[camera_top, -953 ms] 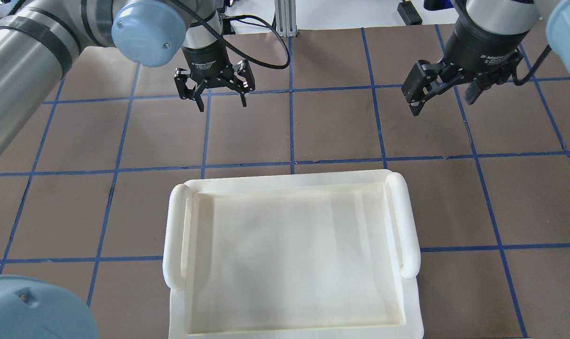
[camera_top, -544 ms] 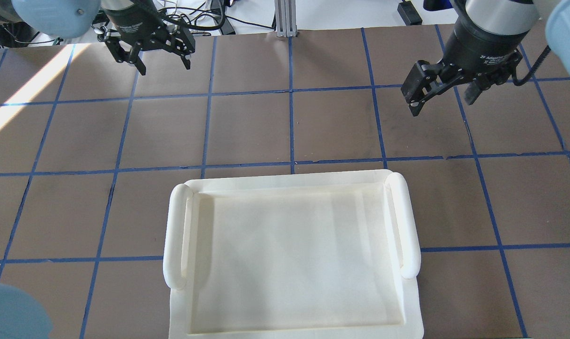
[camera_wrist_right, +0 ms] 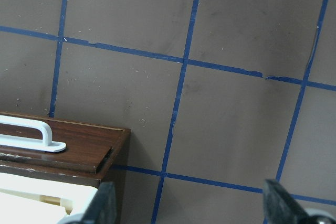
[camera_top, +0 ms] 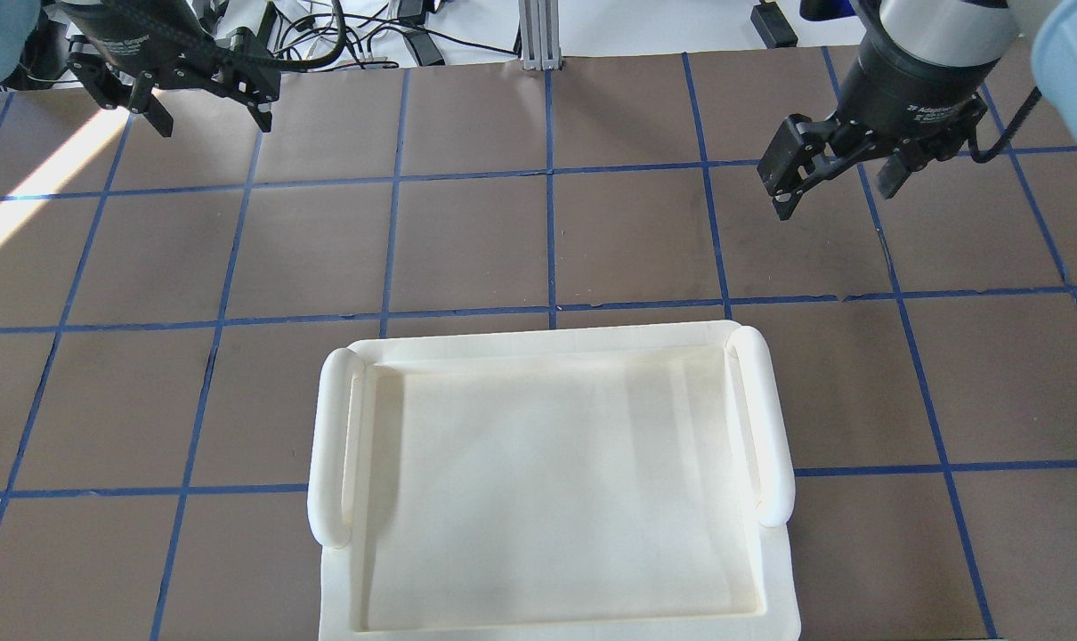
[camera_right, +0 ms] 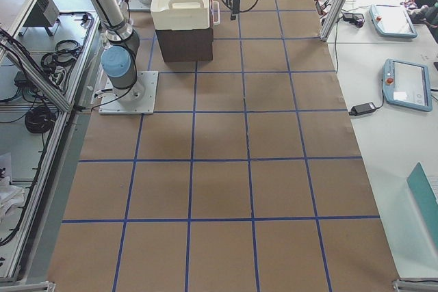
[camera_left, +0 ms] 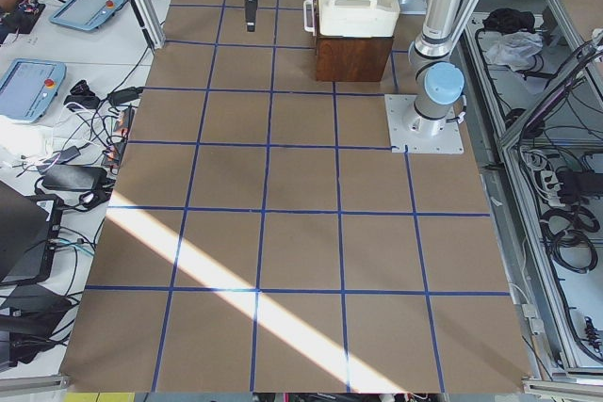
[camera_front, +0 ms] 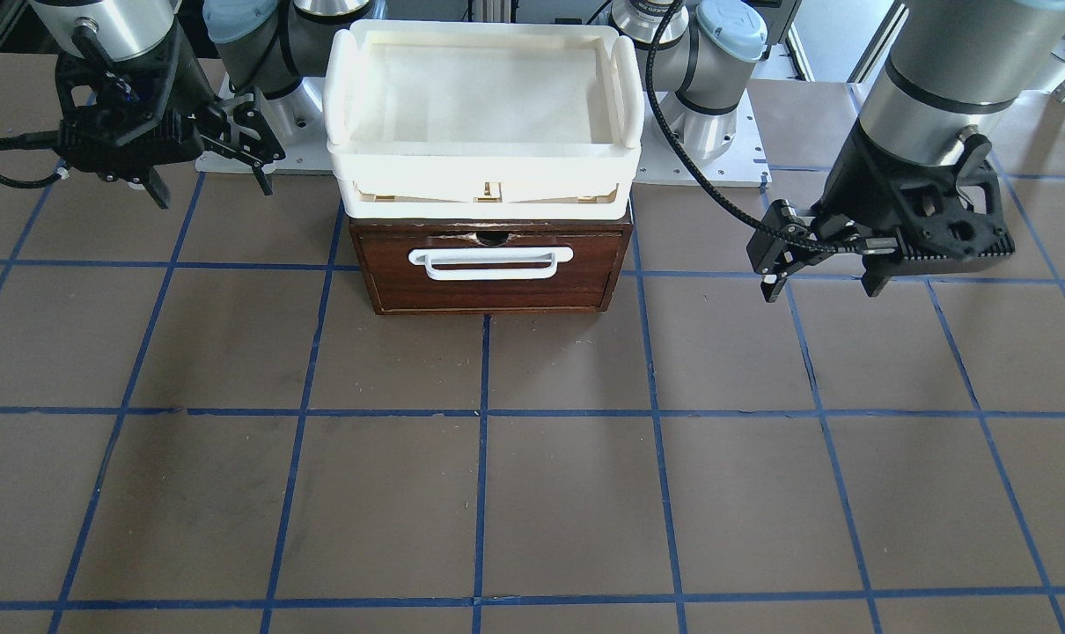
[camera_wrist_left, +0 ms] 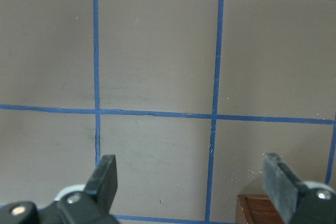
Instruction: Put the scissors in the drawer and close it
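Note:
The drawer point(camera_front: 488, 291) is shut, its dark reddish-brown front and white loop handle point(camera_front: 490, 262) facing away from my base. The scissors show in no view. My left gripper point(camera_front: 827, 282) is open and empty, hanging over bare table to the drawer's side; it also shows in the overhead view point(camera_top: 207, 120) and the left wrist view point(camera_wrist_left: 193, 182), with a wood corner point(camera_wrist_left: 260, 209) beside it. My right gripper point(camera_front: 207, 189) is open and empty on the drawer's other side, seen too in the overhead view point(camera_top: 834, 198). The right wrist view shows the drawer front point(camera_wrist_right: 89, 148).
A white plastic tray point(camera_front: 484, 154) with two side handles sits on top of the wooden drawer box and hides it in the overhead view point(camera_top: 325, 463). Brown table mat with a blue tape grid lies all around. Cables and tablets lie past the table's far edge point(camera_top: 360, 40).
My left gripper has swung from the middle-left of the table out toward its far left corner, still open. The right gripper has hardly moved.

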`<state>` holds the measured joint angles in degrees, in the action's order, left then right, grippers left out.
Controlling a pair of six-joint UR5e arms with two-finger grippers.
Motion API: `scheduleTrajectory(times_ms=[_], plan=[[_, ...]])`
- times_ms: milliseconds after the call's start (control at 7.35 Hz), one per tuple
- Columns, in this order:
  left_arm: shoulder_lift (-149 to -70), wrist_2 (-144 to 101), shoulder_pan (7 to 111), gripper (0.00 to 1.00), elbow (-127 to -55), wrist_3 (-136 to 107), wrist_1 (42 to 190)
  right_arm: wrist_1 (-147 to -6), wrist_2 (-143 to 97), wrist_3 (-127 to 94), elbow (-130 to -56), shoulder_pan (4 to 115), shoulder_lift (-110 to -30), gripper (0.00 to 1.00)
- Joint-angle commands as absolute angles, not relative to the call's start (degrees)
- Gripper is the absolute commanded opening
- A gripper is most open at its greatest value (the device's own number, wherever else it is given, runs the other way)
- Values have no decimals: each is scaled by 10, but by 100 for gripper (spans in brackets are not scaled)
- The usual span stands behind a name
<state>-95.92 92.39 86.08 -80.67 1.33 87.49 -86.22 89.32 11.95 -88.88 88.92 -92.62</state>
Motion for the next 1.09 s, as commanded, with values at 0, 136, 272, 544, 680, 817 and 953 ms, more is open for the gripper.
scheduleTrajectory(times_ms=[0,136,272,544,680,817,953], plan=[[-922,887,857,100,-837,8,872,-863,894,120,-889,889,-926,100],[-920,890,846,100,-840,13,873,-863,894,120,-889,889,-926,100],[-919,896,835,100,-842,13,876,-862,894,120,-889,889,-926,100],[-924,908,834,100,-843,13,875,-862,894,120,-889,889,-926,100],[-924,907,834,100,-843,13,873,-862,894,120,-889,889,-926,100],[-920,909,834,100,-843,14,877,-862,894,120,-889,889,-926,100],[-920,902,834,100,-843,15,878,-862,894,120,-889,889,-926,100]])
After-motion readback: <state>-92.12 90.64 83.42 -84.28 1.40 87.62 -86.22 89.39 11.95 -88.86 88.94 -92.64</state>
